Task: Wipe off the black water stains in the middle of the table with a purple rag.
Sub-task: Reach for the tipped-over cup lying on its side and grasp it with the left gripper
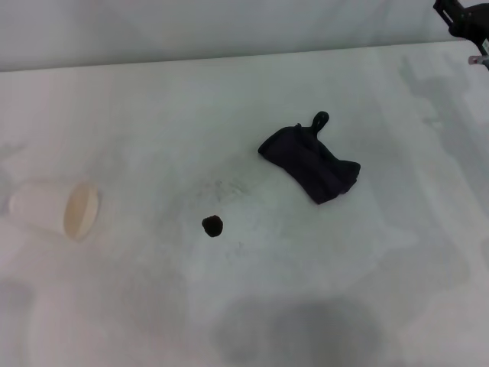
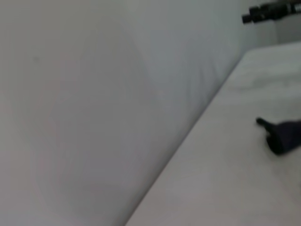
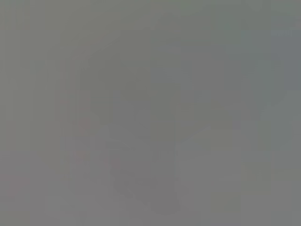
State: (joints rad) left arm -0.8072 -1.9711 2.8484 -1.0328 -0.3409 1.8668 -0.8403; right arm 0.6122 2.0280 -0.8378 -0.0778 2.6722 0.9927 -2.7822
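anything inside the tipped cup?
The cup lies on its side on the table, mouth facing the rag side. Visible inner wall looks bare; the deeper interior is hidden.

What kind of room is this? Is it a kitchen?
Probably a robot test bench, not clearly a kitchen: a bare white table against a plain wall, holding only a purple rag, a black blob and a tipped cup.

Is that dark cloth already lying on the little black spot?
Apart. The head view shows bare white table between the purple rag and the black water stains.
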